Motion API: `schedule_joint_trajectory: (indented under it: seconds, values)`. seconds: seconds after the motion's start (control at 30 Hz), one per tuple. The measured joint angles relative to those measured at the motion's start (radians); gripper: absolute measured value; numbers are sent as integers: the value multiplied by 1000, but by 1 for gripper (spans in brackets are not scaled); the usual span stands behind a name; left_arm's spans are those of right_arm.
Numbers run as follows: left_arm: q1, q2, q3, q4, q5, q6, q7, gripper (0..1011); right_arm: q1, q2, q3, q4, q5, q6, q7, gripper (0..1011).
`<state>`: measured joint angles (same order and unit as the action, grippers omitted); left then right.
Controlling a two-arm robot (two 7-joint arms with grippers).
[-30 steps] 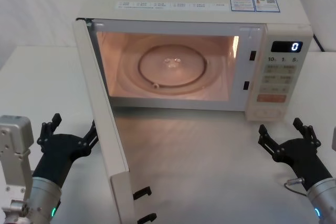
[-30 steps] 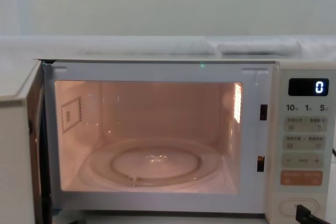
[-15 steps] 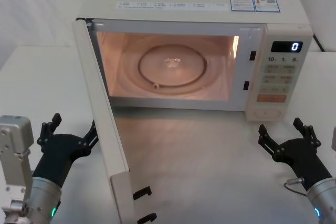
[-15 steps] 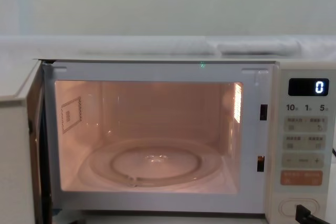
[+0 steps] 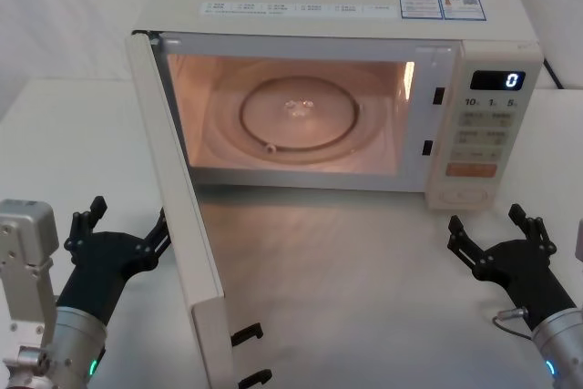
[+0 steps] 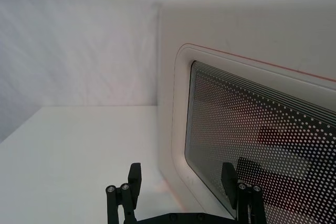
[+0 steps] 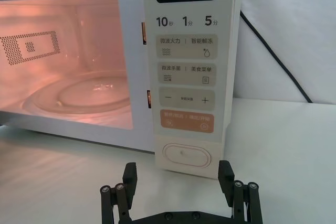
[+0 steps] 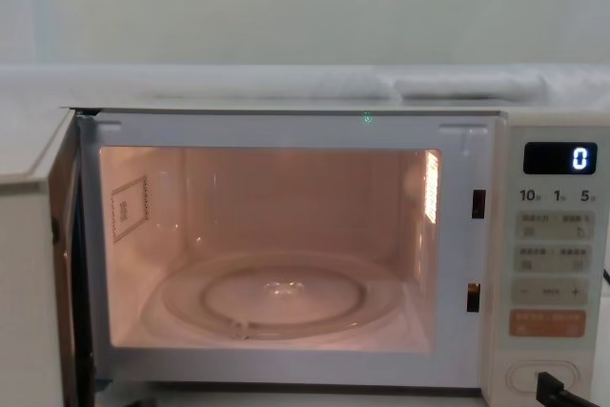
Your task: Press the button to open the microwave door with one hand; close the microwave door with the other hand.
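The microwave [image 5: 346,15] sits at the far edge of the table [image 5: 364,280], its cavity lit orange-pink and holding only the glass turntable [image 5: 299,116] on its floor. The microwave door [image 5: 178,216] stands swung wide open on its left hinge, reaching toward me across the table, its latch hooks showing at the near end. My left gripper [image 5: 120,227] hovers just beside the door's outer face, on the left side, fingers spread wide and holding nothing; in my left wrist view the dotted window is right in front of them. My right gripper [image 5: 496,234] hangs near the table's right edge, also spread open and empty, with the button [image 7: 186,156] straight ahead of it at the bottom of the control panel [image 5: 485,125], not touching.
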<state>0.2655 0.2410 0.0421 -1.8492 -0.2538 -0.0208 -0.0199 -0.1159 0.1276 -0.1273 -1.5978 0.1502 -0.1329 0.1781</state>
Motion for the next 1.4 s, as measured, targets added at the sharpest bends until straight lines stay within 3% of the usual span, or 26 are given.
schedule_joint_trajectory:
  seconds: [1.4]
  values:
    - [0,0,0,0,0,0,0,1001,0,0,0,0,0,0,0,1002]
